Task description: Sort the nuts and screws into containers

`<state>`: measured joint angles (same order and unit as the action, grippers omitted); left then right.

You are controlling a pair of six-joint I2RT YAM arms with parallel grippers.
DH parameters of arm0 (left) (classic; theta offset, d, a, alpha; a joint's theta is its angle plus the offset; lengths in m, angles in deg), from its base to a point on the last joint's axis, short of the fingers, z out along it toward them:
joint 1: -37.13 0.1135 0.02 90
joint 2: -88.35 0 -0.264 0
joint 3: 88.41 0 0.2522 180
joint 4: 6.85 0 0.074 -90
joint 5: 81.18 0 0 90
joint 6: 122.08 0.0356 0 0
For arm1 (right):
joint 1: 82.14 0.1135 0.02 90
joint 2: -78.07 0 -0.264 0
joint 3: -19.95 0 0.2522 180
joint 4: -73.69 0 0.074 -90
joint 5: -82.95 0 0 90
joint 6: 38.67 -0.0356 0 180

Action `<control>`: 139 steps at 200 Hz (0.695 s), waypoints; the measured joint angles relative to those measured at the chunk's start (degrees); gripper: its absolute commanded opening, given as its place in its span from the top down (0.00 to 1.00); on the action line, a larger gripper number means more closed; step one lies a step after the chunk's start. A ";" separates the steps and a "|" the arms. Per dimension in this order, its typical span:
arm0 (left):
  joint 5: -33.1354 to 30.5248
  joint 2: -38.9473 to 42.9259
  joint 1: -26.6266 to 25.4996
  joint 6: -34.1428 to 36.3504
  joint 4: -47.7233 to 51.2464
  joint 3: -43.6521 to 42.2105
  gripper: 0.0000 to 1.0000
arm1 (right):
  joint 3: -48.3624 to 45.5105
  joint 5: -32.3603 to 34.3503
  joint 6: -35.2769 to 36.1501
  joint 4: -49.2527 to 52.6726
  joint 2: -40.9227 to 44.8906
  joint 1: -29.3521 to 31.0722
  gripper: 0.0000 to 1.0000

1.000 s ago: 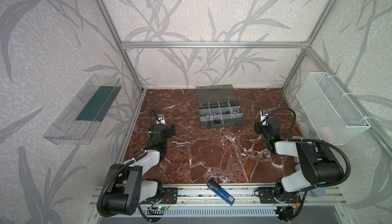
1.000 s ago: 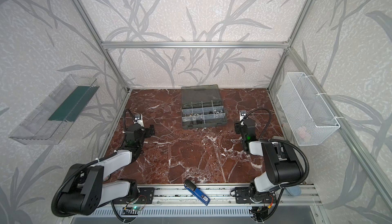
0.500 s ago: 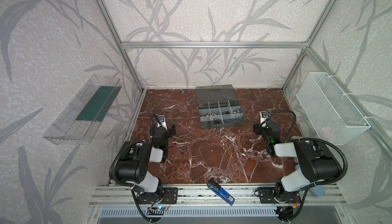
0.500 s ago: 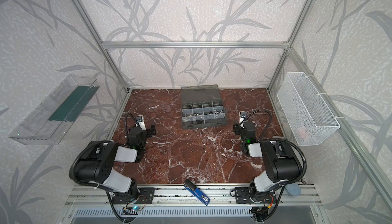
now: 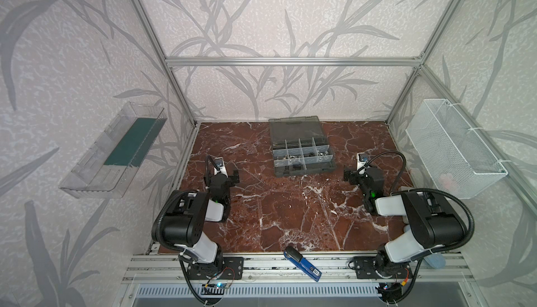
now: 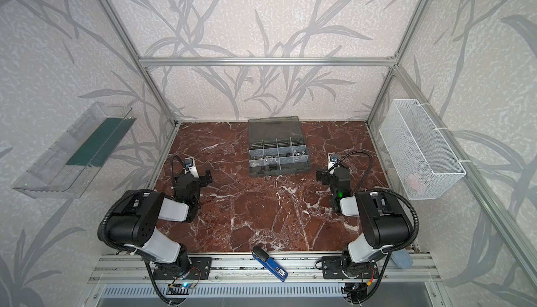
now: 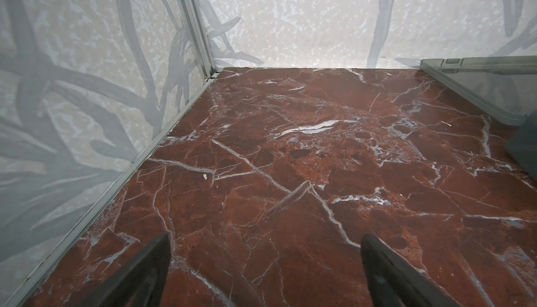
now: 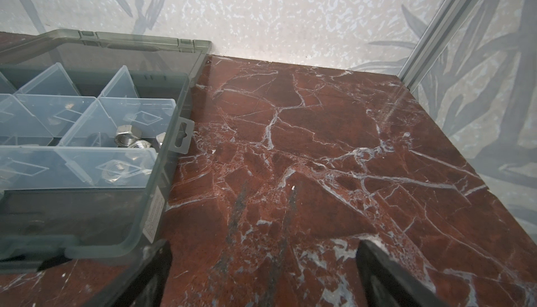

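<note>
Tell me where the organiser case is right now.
In both top views the organiser case lies centred at the far side of the table, by the back wall, lid open. The right gripper is just off its front right corner.

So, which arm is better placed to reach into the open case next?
Probably the right arm: its open jaws stand close beside the case, whose near corner and nuts show in its wrist view. The left arm's open jaws are farther off; its wrist view catches only an edge of it.
</note>
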<state>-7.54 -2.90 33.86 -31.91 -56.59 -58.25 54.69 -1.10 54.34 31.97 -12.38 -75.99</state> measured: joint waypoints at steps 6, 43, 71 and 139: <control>-0.31 0.00 0.00 -0.11 0.35 0.31 0.00 | 0.00 0.00 0.00 0.00 0.00 0.00 0.01; -1.79 0.00 0.00 -0.31 2.05 1.79 0.00 | 0.00 0.00 0.02 0.00 0.00 0.00 0.01; -4.00 0.00 0.07 -1.25 3.69 2.64 0.00 | 0.00 0.00 0.00 0.00 0.00 0.00 0.01; -5.46 0.00 0.07 -1.73 4.92 2.97 0.00 | 0.00 0.00 0.02 0.00 0.00 0.00 0.01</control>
<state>-13.00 -2.90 33.92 -33.64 -51.67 -55.27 54.69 -1.10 54.36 31.97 -12.38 -75.99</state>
